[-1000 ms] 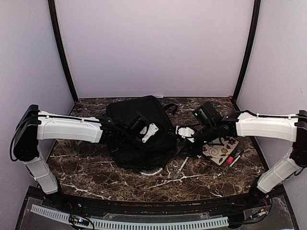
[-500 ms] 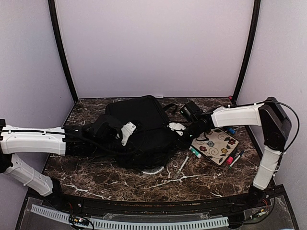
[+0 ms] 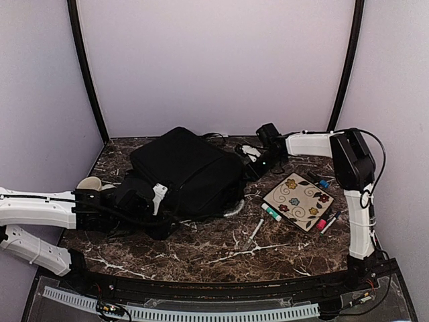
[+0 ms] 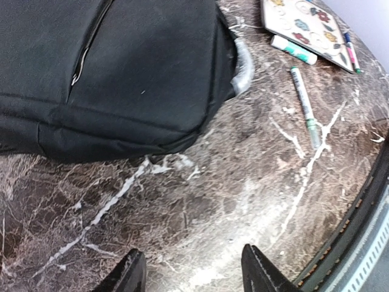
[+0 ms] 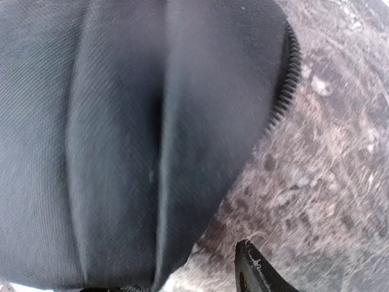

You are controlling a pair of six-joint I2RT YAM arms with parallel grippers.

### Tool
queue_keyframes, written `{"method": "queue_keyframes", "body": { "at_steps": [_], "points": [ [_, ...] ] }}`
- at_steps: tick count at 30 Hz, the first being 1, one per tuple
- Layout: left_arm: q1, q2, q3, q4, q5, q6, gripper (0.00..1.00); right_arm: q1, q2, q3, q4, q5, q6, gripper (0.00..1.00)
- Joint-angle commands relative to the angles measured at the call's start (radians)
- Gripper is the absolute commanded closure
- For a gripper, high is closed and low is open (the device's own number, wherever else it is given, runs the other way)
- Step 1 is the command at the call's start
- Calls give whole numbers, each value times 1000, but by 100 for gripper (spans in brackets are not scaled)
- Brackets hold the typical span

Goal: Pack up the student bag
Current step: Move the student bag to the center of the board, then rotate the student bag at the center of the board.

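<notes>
My left gripper (image 4: 191, 260) has let go and pulled back, fingers spread over the table (image 4: 200, 201) beside the student bag (image 3: 184, 171), which has shifted mid-table. My right gripper (image 3: 253, 155) is open at its far-right corner. The notebook (image 3: 298, 201) and pens (image 3: 271, 213) are still unpacked.

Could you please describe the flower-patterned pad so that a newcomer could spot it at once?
Start at the big black student bag in the middle of the marble table and look to its right. There the flower-patterned pad lies flat, turned diagonally, with markers beside it. It alone is wide and cream-coloured with coloured flowers and swirls; its neighbours are thin pens.
</notes>
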Motion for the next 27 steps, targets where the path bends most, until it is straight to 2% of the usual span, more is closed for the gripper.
{"method": "queue_keyframes", "body": {
  "at_steps": [1,9,15,22,27],
  "points": [
    [-4,27,-63,57,-70,-31,44,9,-100,-76,-19,-77,42,47],
    [12,228,-46,189,-96,-8,44,12,-299,-259,-31,-150,104,46],
    [52,297,-42,280,-87,-31,44,33,-394,-346,11,-147,71,47],
    [105,329,-44,375,-66,-48,50,67,-373,-213,14,-156,55,48],
    [149,369,-45,455,-10,-63,54,126,-270,-74,29,-171,61,49]
  ]
}}
